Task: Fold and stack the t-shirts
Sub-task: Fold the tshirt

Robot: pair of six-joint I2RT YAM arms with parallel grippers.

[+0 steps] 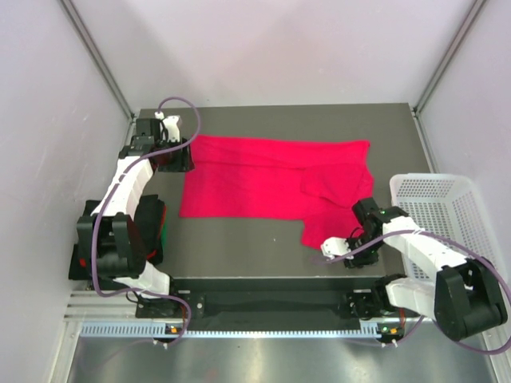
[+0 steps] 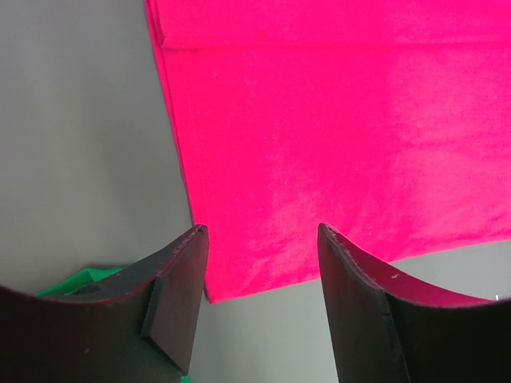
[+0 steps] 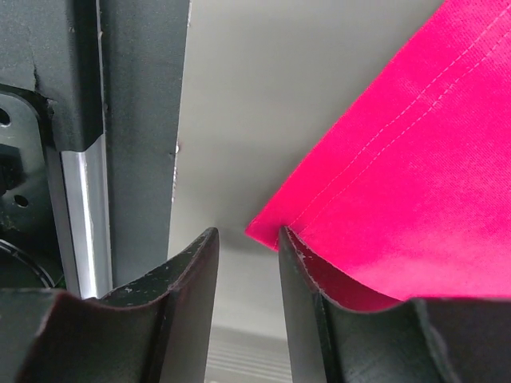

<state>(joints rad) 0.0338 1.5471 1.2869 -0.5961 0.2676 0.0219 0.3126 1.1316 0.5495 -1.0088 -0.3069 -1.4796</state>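
Note:
A bright magenta-red t-shirt lies partly folded on the dark table. My left gripper hovers at its left edge, open and empty. In the left wrist view the gripper frames a corner of the shirt lying below it. My right gripper sits low by the shirt's near right corner. Its jaws stand narrowly open with the tip of the hemmed corner between them. A pile of folded t-shirts, black, red and green, is partly hidden under the left arm.
A white mesh basket stands at the table's right edge. The metal rail of the near table edge runs close beside my right gripper. A green fold of the pile shows beside my left finger. Grey walls enclose three sides.

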